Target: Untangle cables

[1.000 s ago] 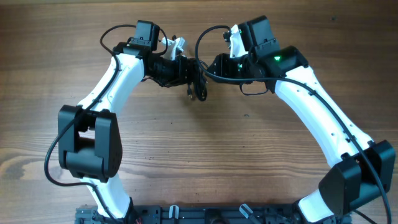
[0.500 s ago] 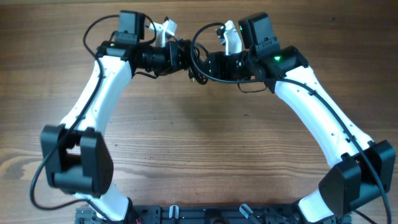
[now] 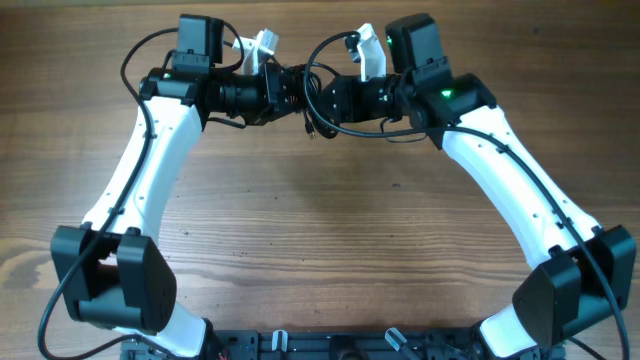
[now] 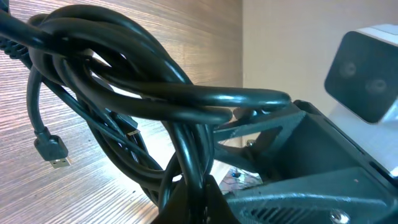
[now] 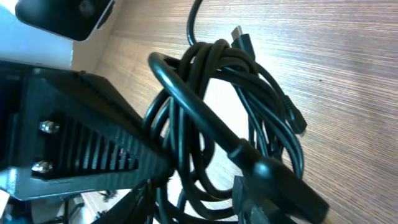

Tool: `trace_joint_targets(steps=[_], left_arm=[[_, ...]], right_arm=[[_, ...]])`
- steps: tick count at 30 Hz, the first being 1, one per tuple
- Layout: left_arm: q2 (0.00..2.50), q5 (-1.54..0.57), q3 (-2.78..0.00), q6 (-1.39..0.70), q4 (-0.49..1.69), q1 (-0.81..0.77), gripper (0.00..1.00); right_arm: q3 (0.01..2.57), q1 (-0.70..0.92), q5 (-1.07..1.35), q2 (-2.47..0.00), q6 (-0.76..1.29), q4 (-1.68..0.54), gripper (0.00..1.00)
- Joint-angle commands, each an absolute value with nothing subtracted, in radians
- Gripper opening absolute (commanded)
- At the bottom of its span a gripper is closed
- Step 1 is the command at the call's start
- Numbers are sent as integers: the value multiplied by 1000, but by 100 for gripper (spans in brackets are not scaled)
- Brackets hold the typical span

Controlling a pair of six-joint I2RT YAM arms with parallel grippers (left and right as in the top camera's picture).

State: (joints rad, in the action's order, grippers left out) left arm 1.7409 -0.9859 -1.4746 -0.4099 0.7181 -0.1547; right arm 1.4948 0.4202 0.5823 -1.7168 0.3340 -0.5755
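From my console, the thin black flexible cables (image 3: 312, 102) hung as one looped bundle between the two wrists at the far side of the brown wood-grain table (image 3: 320, 230), and I judged them lifted off the surface. The left gripper (image 3: 292, 90) was clamped tight on a few strands, which the left wrist view showed pinching together at its bottom edge. The right gripper (image 3: 334, 100) sat hard against the same bundle with its jaws partly open, but I could not tell whether any cord lay between them. My main worry was pulling the arms apart while the loops were wrapped round each other, because that would cinch the knot rather than open it. A strand could also hook on the dark bracket of the opposite wrist, which crowded both close views. The small flat-tipped plug (image 4: 53, 149) dangling on one cord might catch in a loop as it was drawn through. If the left pinch held only part of the bundle, the rest could slide out and drop. The arms' own thicker wires ran close by and could be mistaken for the cords. Overhead, the grippers and the cables merged into one dark mass. I could not count the cords or follow either one end to end, and both wrist views cut the loops off at the frame edges.
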Motion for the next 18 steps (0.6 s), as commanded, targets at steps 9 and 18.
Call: trace_joint_targets(steps=[9,18], left_arm=[[1702,-1332,-1493,-473,633,-152,4],[1702,-1125,-1493,-423,662,-129,4]], right_arm=[[1497,458,561,-1745,307,-583,42],[1497,385,341,-1723,516,-581,4]])
